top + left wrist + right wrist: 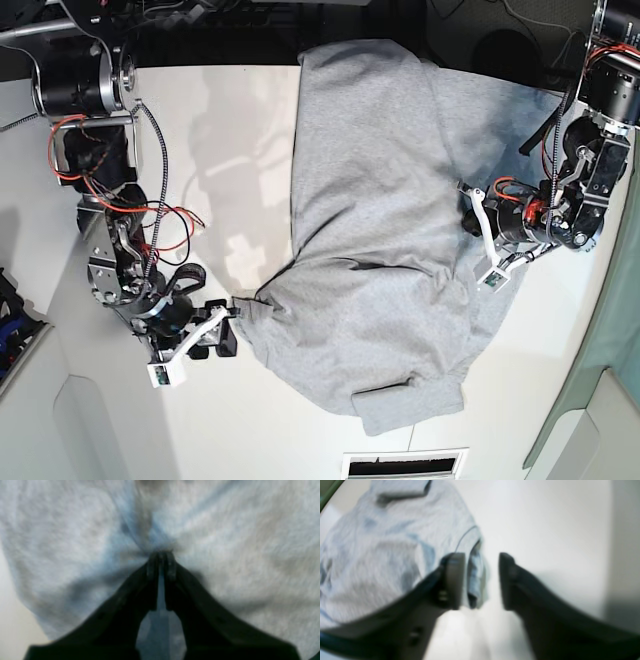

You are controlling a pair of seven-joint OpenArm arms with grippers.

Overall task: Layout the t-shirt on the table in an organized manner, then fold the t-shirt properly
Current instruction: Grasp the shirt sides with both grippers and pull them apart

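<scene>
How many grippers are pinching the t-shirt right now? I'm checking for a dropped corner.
1: the left gripper is shut on the t-shirt. The right gripper stands open around a hem edge, not pinching it.

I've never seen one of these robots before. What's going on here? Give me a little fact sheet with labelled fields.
Item: grey t-shirt, rumpled, not yet folded
Surface: white table
Shirt position: spread across the table's middle, one sleeve at the near edge
Left gripper: jaws pinched shut on a bunch of shirt fabric
Right gripper: jaws open, with the shirt's edge between them
Lettering: none visible on the side facing up
</scene>
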